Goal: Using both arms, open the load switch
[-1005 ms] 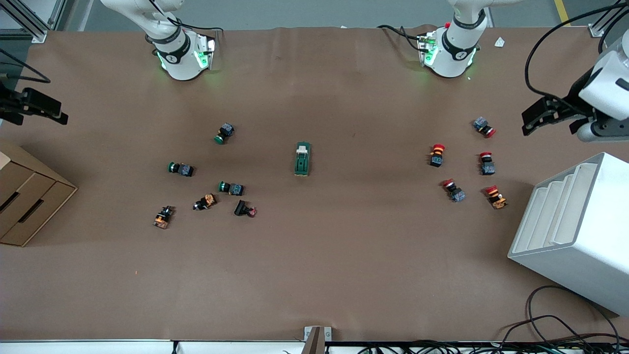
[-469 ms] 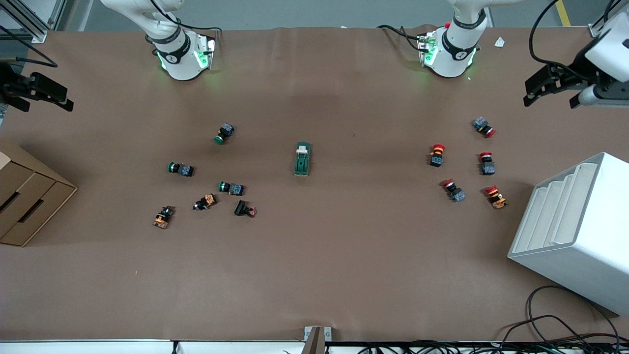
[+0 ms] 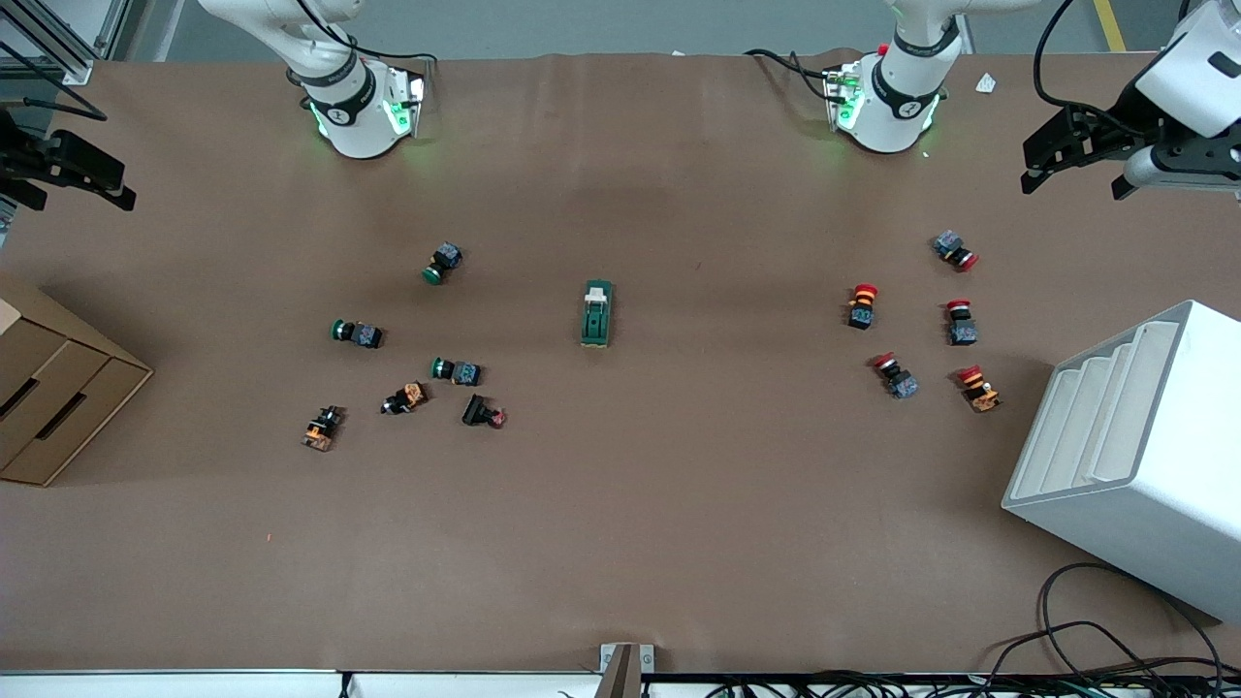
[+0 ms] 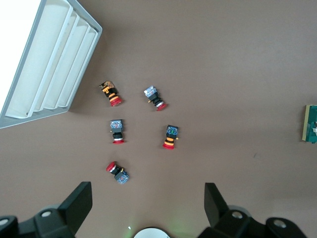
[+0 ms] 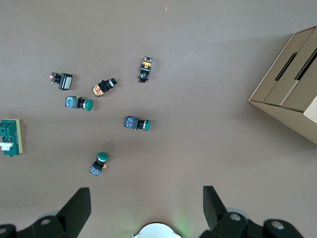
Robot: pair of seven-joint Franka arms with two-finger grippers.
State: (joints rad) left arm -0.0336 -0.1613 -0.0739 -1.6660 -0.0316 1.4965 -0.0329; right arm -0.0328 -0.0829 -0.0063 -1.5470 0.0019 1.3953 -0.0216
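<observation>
The load switch (image 3: 596, 313), a dark-green block with a white tab, lies at the table's middle; it also shows at the rim of the left wrist view (image 4: 311, 130) and of the right wrist view (image 5: 11, 137). My left gripper (image 3: 1071, 184) hangs high over the left arm's end of the table, open and empty (image 4: 147, 191). My right gripper (image 3: 78, 199) hangs high over the right arm's end, open too, with nothing between its fingers (image 5: 144, 193). Both are far from the switch.
Several red push buttons (image 3: 911, 325) lie toward the left arm's end, beside a white tiered rack (image 3: 1134, 456). Several green and orange push buttons (image 3: 407, 359) lie toward the right arm's end, beside a cardboard box (image 3: 58, 388). Cables (image 3: 1096, 640) trail under the rack.
Both grippers have shifted up the front view, toward the arms' bases, and stay open. The load switch and the buttons have not moved.
</observation>
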